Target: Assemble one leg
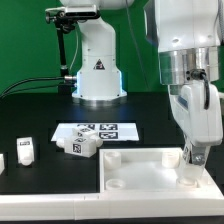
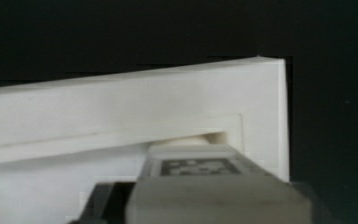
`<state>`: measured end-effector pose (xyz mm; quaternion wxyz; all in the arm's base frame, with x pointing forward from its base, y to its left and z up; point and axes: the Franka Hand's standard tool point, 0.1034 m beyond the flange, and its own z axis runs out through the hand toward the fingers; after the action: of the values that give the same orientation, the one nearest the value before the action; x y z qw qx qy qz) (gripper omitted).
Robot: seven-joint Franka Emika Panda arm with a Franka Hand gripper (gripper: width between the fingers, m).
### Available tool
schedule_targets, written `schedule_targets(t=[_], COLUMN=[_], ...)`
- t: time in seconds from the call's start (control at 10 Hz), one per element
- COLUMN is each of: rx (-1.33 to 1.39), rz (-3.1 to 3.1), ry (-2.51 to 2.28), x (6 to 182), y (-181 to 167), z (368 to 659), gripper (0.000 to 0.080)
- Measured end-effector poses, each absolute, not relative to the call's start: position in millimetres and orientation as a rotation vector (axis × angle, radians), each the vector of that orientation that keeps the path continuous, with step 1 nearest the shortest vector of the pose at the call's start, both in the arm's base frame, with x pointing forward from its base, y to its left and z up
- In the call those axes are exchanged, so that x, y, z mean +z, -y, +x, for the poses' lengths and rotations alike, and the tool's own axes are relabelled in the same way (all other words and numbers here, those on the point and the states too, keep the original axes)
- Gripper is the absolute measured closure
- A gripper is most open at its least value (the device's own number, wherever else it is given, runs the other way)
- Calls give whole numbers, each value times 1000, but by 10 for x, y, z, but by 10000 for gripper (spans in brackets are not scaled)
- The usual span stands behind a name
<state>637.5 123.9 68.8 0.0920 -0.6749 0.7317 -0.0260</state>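
Note:
My gripper (image 1: pixel 194 152) is at the exterior view's right, low over the near right corner of the large flat white panel (image 1: pixel 140 168). It is shut on a leg (image 2: pixel 201 166), a chunky white peg with a black-and-white tag, held upright with its lower end at the panel's corner. In the wrist view the gripper (image 2: pixel 202 203) shows at the picture's edge, with the leg between its dark fingers (image 2: pixel 115 200) against the panel (image 2: pixel 123 115). In the exterior view the leg is mostly hidden by the fingers.
Two more legs (image 1: pixel 82 142) lie on the marker board (image 1: pixel 110 130) behind the panel. Another leg (image 1: pixel 26 150) lies on the black table at the exterior view's left. The robot's white base (image 1: pixel 98 70) stands at the back.

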Motion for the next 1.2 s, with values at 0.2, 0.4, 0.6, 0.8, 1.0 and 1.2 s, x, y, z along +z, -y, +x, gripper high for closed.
schedule_targets(t=[0.2, 0.4, 0.6, 0.8, 1.0, 1.2], rx=[-88, -128, -165, -177, -185, -182], rz=[-2134, -2476, -2712, -2787, -2842, -2832], ry=[-2057, -1653, -1293, -1150, -1024, -1047], x=[700, 794, 863, 838, 835, 832], y=[-1214, -1094, -1147, -1116, -1115, -1116], z=[6372, 6418, 6432, 6430, 6429, 6428], gripper=[446, 181, 156, 151, 150, 150])
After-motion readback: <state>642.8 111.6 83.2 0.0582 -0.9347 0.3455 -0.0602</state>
